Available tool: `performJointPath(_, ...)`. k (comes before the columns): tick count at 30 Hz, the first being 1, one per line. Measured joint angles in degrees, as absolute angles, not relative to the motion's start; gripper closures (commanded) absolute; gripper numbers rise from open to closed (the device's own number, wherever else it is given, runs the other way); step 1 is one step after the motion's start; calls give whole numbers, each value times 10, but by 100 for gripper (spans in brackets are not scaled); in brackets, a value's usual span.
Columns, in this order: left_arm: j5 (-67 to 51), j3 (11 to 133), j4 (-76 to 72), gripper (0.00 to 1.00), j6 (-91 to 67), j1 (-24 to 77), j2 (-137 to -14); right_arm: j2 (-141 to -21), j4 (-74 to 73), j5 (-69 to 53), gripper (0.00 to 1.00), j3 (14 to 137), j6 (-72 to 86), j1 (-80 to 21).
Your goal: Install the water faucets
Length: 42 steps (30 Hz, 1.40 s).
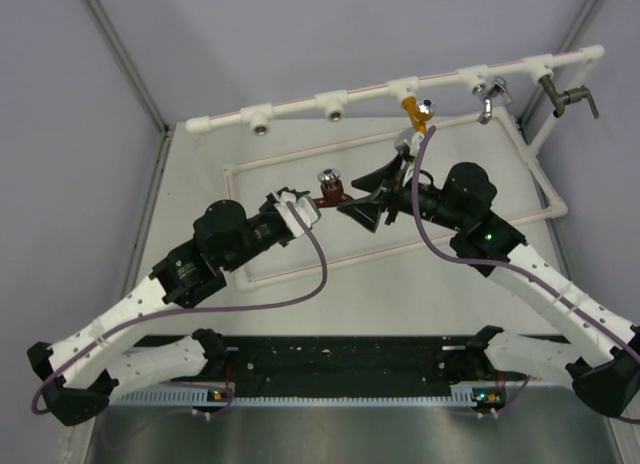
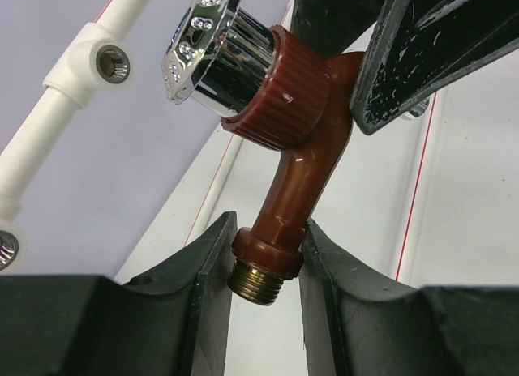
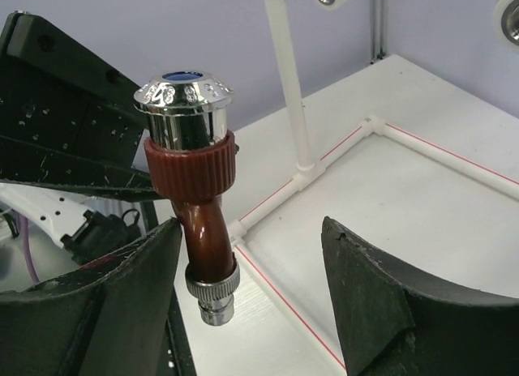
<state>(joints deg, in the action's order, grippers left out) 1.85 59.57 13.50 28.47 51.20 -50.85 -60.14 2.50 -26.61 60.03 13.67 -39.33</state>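
Observation:
My left gripper [image 1: 308,204] [image 2: 266,271] is shut on the brass-threaded end of a reddish-brown water faucet [image 1: 328,190] [image 2: 302,161] [image 3: 195,177], which it holds above the table. The faucet has a chrome knob, and its silver spout tip points down in the right wrist view. My right gripper [image 1: 366,196] [image 3: 251,303] stands open around the spout end. Its left finger [image 3: 105,303] is close beside the spout and its right finger [image 3: 389,303] is well apart. The white pipe rail [image 1: 300,106] at the back has open tee sockets [image 1: 259,125] [image 2: 112,64].
On the rail to the right hang an orange faucet [image 1: 415,110], a silver one [image 1: 490,94] and a dark one [image 1: 572,97]. A rectangular white pipe frame [image 1: 390,246] [image 3: 422,145] lies on the table under both grippers. Purple cables loop from each wrist.

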Motion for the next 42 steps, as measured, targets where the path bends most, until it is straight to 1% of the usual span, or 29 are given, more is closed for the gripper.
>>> performJointPath(8, 40, 599, 138, 100, 287, 536, -528, -618, 50, -274, 39, 600, 146, -404)
performJointPath(15, 63, 599, 138, 100, 291, 551, -536, -643, 60, -288, 49, 600, 164, -416)
performJointPath(20, 70, 599, 137, 100, 291, 559, -539, -647, 84, -285, 59, 599, 191, -418)
performJointPath(21, 69, 599, 137, 100, 291, 562, -539, -647, 93, -280, 59, 597, 197, -419)
performJointPath(22, 70, 599, 136, 100, 290, 564, -539, -646, 103, -275, 56, 592, 204, -419)
performJointPath(23, 70, 599, 133, 100, 288, 565, -539, -645, 112, -270, 51, 587, 210, -419)
performJointPath(26, 74, 598, 129, 100, 280, 565, -539, -644, 140, -255, 40, 566, 231, -418)
performJointPath(28, 80, 598, 127, 100, 272, 566, -539, -644, 144, -251, 34, 562, 239, -418)
performJointPath(30, 91, 598, 117, 100, 268, 568, -539, -644, 142, -255, 31, 562, 241, -418)
performJointPath(32, 101, 598, 104, 100, 265, 568, -539, -644, 138, -261, 31, 562, 242, -418)
performJointPath(39, 111, 575, 63, 100, 256, 568, -525, -645, 132, -310, 38, 559, 241, -418)
performJointPath(42, 98, 558, 58, 100, 257, 568, -507, -645, 136, -334, 39, 559, 241, -418)
